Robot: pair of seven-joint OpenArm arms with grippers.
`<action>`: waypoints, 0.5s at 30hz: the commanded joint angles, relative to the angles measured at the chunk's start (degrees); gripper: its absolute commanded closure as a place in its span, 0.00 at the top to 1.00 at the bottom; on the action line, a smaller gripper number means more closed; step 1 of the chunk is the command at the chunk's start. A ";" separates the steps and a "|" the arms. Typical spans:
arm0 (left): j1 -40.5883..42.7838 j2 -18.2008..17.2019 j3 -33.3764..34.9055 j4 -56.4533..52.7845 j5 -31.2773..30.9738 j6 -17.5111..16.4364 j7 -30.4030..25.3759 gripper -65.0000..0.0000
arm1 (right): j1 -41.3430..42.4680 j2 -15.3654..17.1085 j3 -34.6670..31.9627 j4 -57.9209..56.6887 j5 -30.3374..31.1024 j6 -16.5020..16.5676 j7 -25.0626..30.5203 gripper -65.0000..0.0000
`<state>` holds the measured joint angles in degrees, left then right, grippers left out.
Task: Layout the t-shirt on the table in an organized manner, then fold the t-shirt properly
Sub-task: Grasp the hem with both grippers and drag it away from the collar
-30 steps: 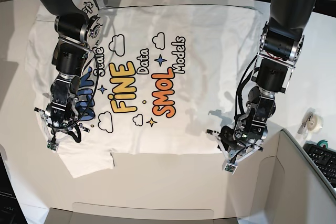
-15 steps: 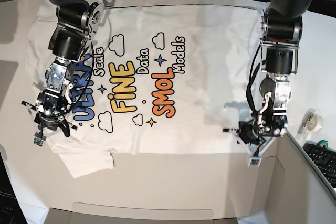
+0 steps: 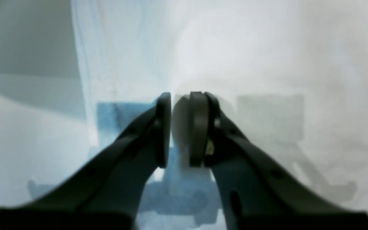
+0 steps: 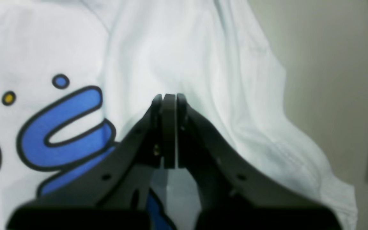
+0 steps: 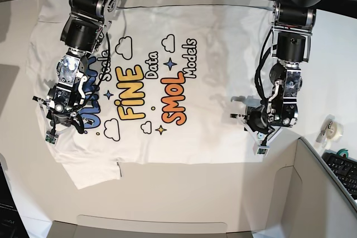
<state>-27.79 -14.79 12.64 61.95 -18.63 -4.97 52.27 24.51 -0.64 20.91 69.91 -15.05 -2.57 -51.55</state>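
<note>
T-shirt (image 5: 167,76) lies flat, print up, on table (image 5: 184,199), long axis running left-right w/ both arms over opposite ends: right gripper (image 4: 169,97) fully shut just above cloth beside blue letter; left gripper (image 3: 180,95) narrow gap over plain hem end, nothing held.

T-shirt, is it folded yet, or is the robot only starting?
Only starting. The t-shirt already lies spread flat, print up, on the table. The left gripper and the shut right gripper are each low over a side edge of the shirt; whether either pinches cloth I cannot tell. No fold shows yet, so all the folding is left.
</note>
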 commanded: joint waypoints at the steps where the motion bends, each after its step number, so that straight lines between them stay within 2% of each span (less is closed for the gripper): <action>1: -1.97 -0.38 -0.20 -0.37 0.04 0.01 -1.15 0.14 | 1.38 0.60 -0.20 0.46 -0.56 -0.11 0.96 0.00; 7: -2.32 -0.38 -0.12 -7.23 0.22 0.01 -6.95 0.14 | 1.91 1.92 -0.03 -4.81 -0.56 -0.11 1.13 0.00; 15: -5.57 0.41 -0.12 -11.01 0.30 0.01 -9.06 0.14 | 4.54 3.59 -0.03 -11.84 -0.64 -0.20 6.06 0.00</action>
<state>-31.92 -14.33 12.62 50.76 -18.83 -5.45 42.04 28.32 2.72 20.86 57.84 -15.70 -2.79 -44.18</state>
